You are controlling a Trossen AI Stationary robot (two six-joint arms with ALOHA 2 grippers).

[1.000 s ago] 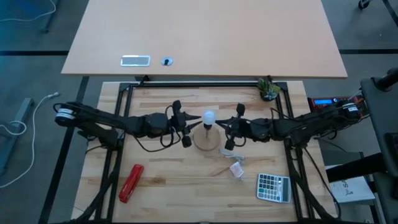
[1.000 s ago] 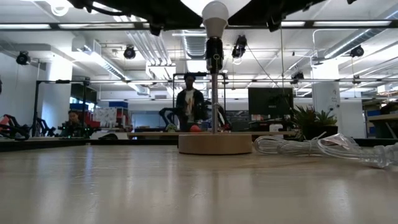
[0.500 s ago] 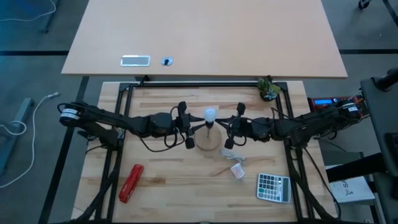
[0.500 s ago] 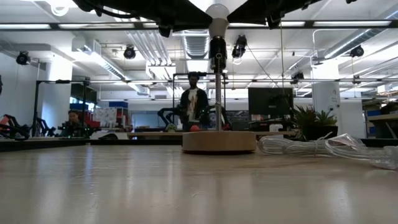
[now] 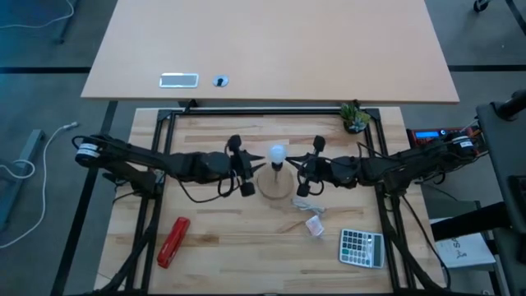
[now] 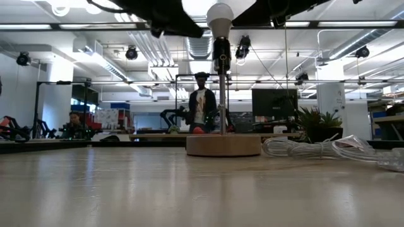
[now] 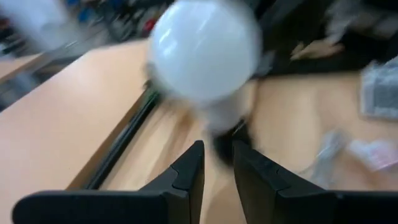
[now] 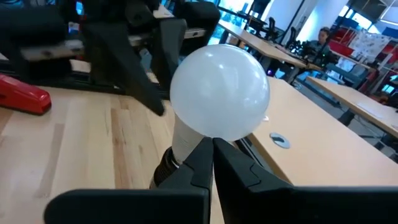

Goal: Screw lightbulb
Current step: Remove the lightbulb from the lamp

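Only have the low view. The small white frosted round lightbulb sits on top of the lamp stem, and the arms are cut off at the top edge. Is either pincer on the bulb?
Observer: No grip by the left one. In the left wrist view the left pincer stands slightly open, short of the lightbulb, with nothing clamped between its fingers.
Operator: Right one?
Observer: The right pincer is shut, with its tips close under the bulb's globe by the neck. I cannot tell if they touch.
Operator: Which side is each arm on?
Observer: In the high view the left arm is on the bulb's left and the right arm on its right. Both point inward over the round wooden lamp base.
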